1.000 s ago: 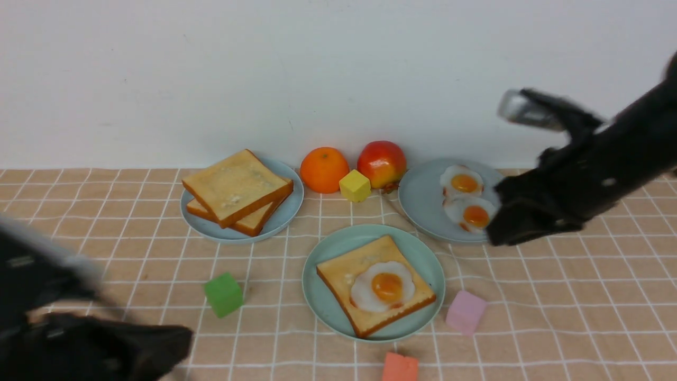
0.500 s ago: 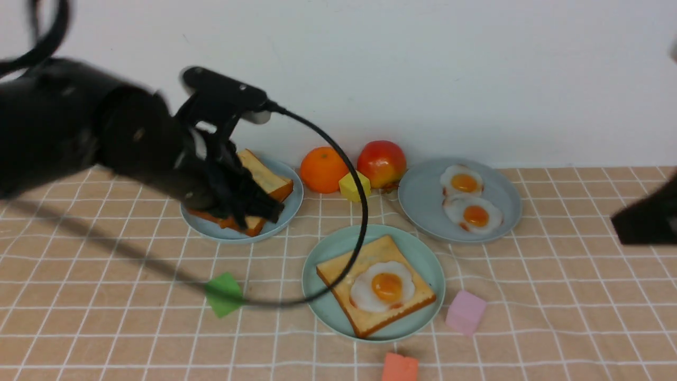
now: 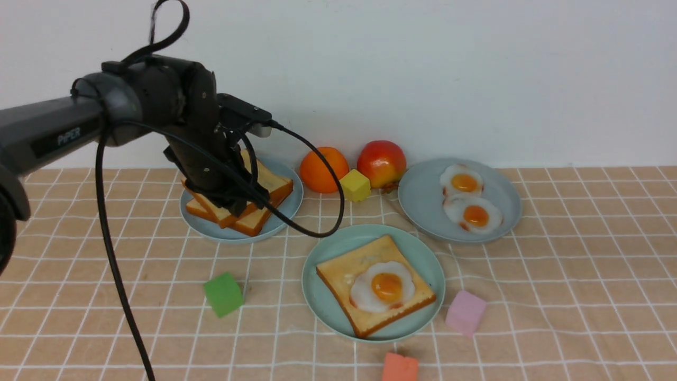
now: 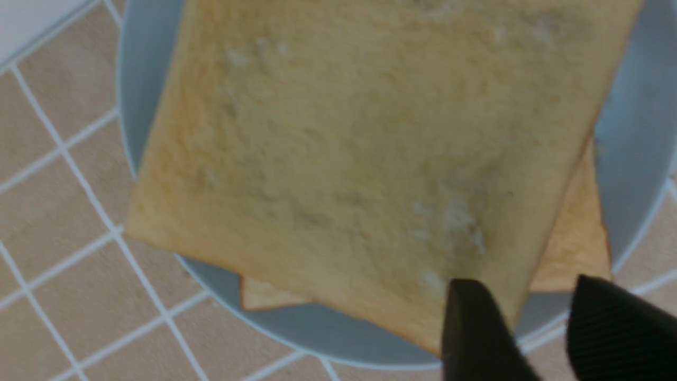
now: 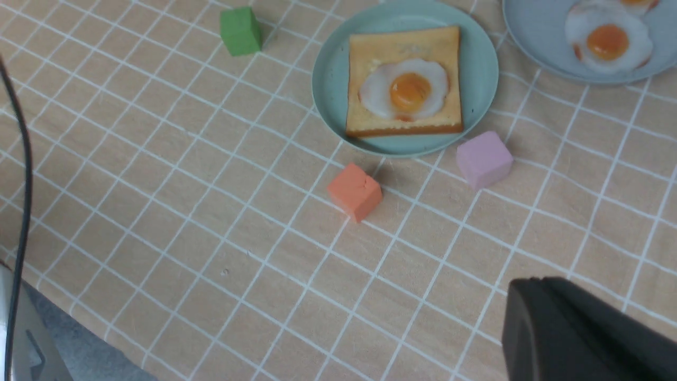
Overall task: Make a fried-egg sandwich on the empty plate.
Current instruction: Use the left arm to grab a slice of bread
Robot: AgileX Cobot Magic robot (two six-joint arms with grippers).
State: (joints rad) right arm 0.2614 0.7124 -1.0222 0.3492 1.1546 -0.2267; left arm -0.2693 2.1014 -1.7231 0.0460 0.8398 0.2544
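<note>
Toast (image 3: 341, 271), square and golden, carries a flat glossy egg (image 3: 383, 286).

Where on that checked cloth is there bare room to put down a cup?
Widest bare cloth: the right side, beyond the pink cube and the egg plate. Also the front left, left of the green cube, though a cable hangs there. Crowded: the back row of orange, yellow cube and apple, and around the mint plate.

Your black-and-grey tubular left arm (image 3: 58, 132) bears pale PIPER lettering. A thin black cable (image 3: 343, 201) loops from its wrist.
</note>
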